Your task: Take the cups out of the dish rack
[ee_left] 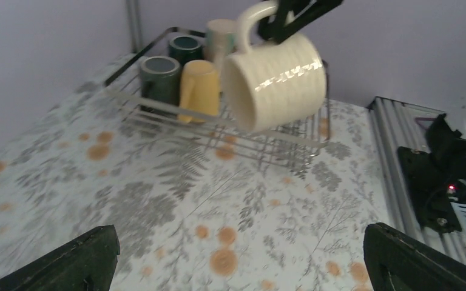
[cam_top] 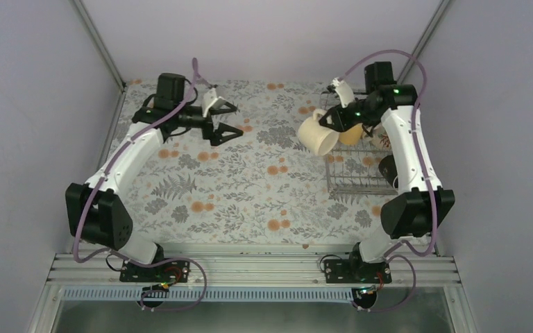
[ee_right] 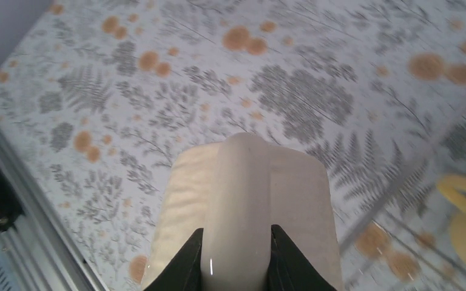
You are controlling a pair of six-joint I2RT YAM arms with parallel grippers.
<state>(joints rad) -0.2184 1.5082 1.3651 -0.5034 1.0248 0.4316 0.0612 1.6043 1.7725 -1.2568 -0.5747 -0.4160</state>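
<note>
Cream-white mug held off the counter, upper right of the top view, at the left edge of the dish rack. Right fingers pinch its handle: in the right wrist view the handle runs up bottom centre between both fingers, mug body spreading behind it. Mug tilted on its side. Left fingers spread wide, nothing between them, upper left, above the counter. Left wrist view: yellow mug, dark grey mug, teal mug in the rack, behind the lifted mug.
</note>
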